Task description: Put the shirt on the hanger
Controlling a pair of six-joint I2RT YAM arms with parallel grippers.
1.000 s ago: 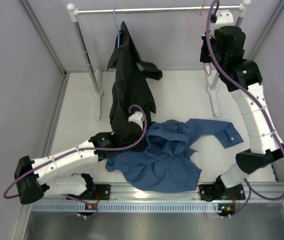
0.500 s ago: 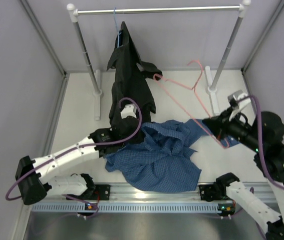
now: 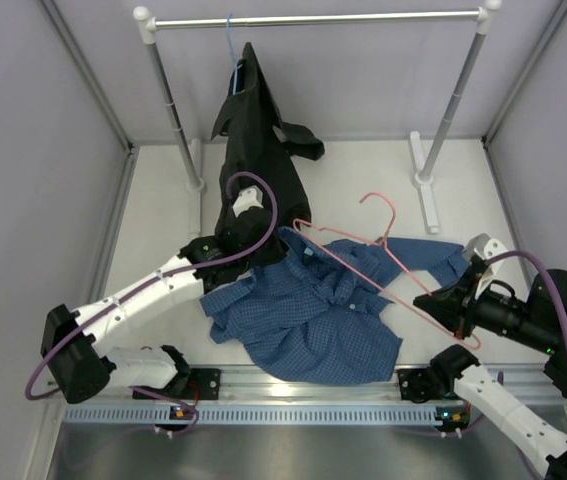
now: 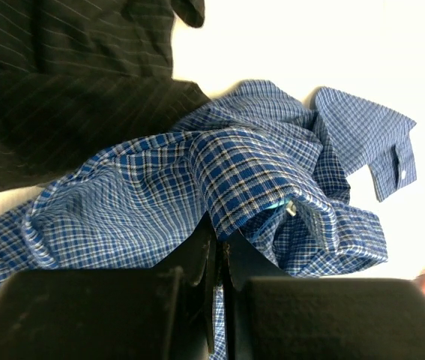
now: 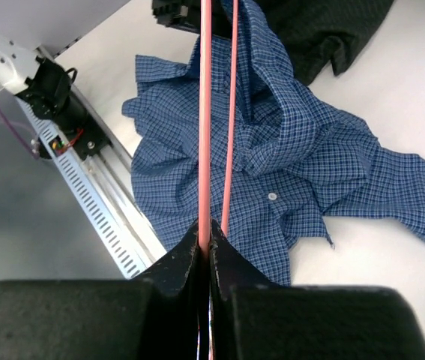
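Note:
The blue checked shirt (image 3: 308, 315) lies crumpled on the table's near middle, one sleeve (image 3: 433, 255) stretched right. My left gripper (image 3: 263, 255) is shut on the shirt's collar edge (image 4: 223, 210) at its far left, beside the black shirt; the light-blue neck label (image 4: 276, 204) shows just right of the grip. My right gripper (image 3: 441, 303) is shut on the pink-red hanger (image 3: 348, 262) at one end and holds it low over the shirt, with its hook (image 3: 381, 205) pointing to the back. In the right wrist view the hanger (image 5: 205, 112) runs straight out from the closed fingers over the shirt (image 5: 294, 172).
A larger black shirt (image 3: 258, 170) hangs on a thin blue hanger (image 3: 231, 45) from the rail (image 3: 323, 18), and its hem reaches the table beside my left gripper. Rack posts (image 3: 170, 105) (image 3: 451, 100) stand at the back. Walls close in on both sides.
My right arm has swung down from the rail with the pink-red hanger and now holds it over the shirt. My left gripper has pulled the collar back.

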